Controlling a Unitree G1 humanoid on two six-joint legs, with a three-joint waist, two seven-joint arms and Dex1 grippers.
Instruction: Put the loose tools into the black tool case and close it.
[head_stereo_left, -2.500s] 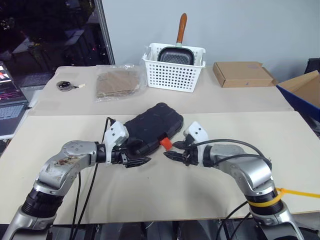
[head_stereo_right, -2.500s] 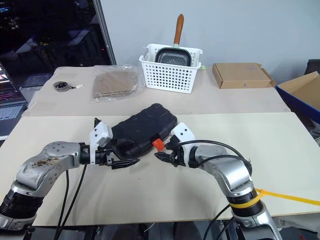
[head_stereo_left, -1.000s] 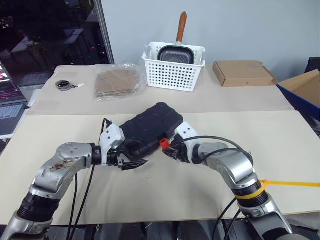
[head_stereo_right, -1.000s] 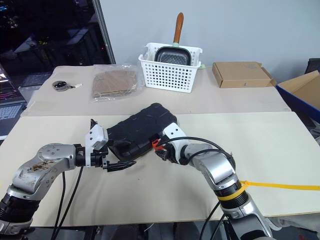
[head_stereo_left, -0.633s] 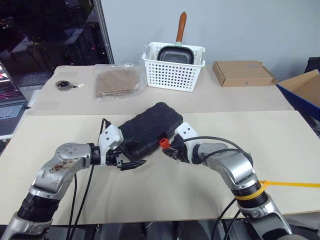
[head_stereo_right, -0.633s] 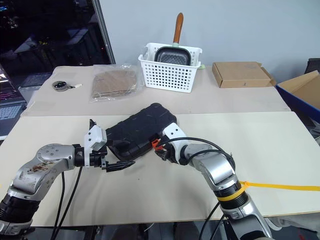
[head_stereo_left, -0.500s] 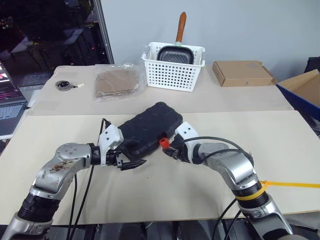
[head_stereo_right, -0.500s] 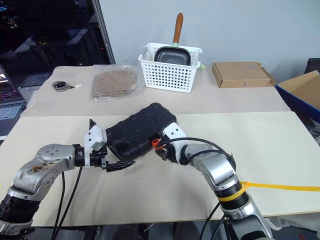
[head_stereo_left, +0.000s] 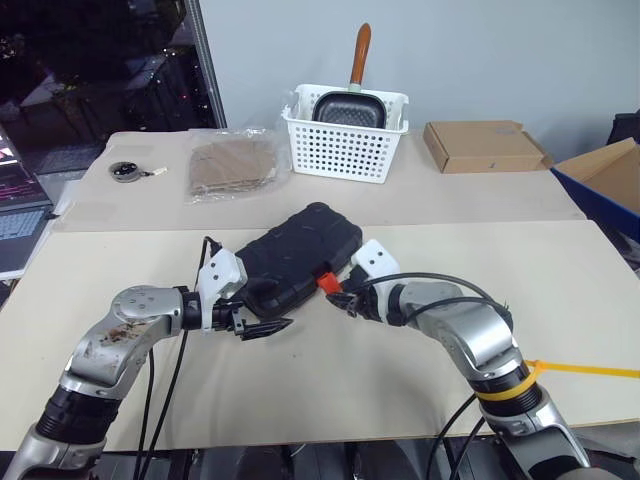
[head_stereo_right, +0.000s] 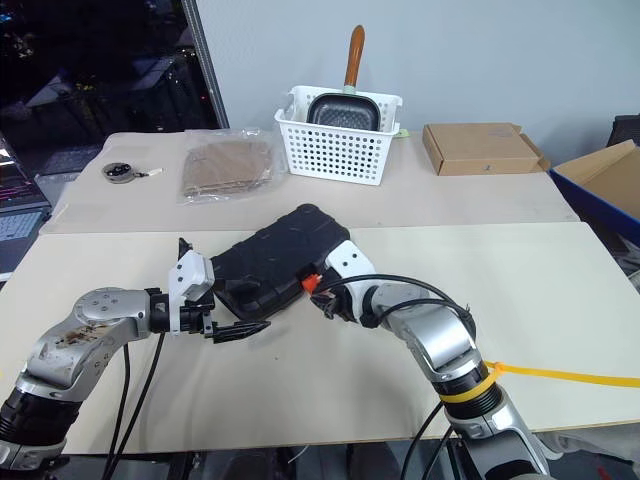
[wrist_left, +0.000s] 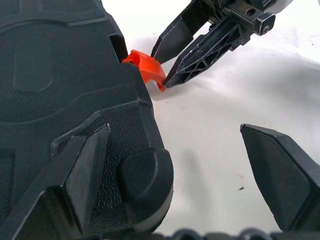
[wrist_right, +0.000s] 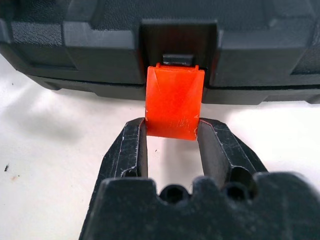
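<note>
R end effector (wrist_right: 171, 136) pinches closed case's (head_stereo_left: 295, 255) latch (wrist_right: 174, 101).

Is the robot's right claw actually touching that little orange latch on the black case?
Touching: in the right wrist view the right gripper has both black fingers against the sides of the orange latch.

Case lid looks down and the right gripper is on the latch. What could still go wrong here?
The right gripper pinches only the tip of the orange latch, so it could slip off before the latch snaps home. The left gripper stands open at the black tool case corner, not clamping, so the case may slide or tilt when pushed.
</note>
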